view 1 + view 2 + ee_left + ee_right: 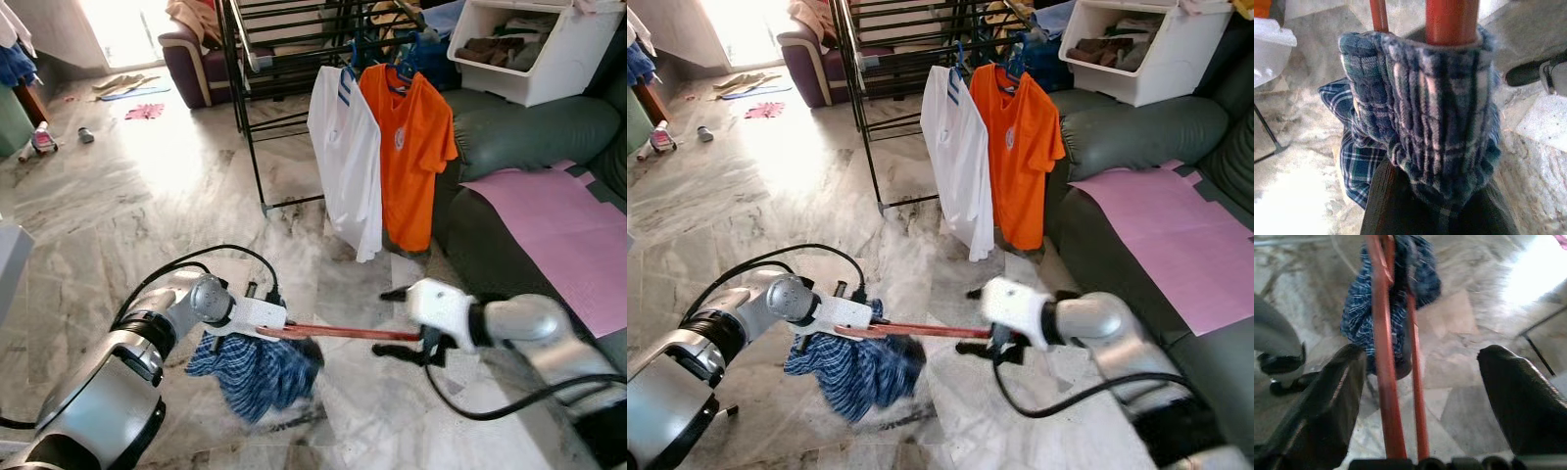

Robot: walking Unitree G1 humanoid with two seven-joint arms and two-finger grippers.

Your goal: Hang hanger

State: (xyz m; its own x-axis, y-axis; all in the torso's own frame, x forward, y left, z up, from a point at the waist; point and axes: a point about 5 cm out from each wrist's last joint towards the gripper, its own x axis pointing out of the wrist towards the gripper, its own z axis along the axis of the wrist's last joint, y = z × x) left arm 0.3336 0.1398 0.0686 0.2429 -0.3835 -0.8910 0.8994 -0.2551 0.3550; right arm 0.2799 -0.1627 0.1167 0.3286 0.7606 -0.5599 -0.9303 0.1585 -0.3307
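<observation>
Marble floor (176, 196), grey-veined and glossy, runs from the near foreground to a sunlit doorway at far left. Black metal drying rack (284, 59) stands at far centre; hung on its right end are a white short-sleeved shirt (345, 166) and, just to its right, an orange T-shirt (409, 157) with a small round chest emblem whose writing cannot be read. Dark green sofa (529, 137) lies along the right, carrying a pink sheet (558, 225) and a white plastic storage bin (534, 49) holding folded clothes.

Red-brown hanger (343, 333) is held level, low over the near floor, between the two arms. Blue plaid garment (257, 370) is draped from its left end, bunched and hanging clear of the floor. Left claw (279, 328) is at that end, buried in the fabric; whether it is closed cannot be told. Right claw (1420, 382) has its fingers (1332, 401) spread wide, the hanger's two red rods running between them without touching either.
</observation>
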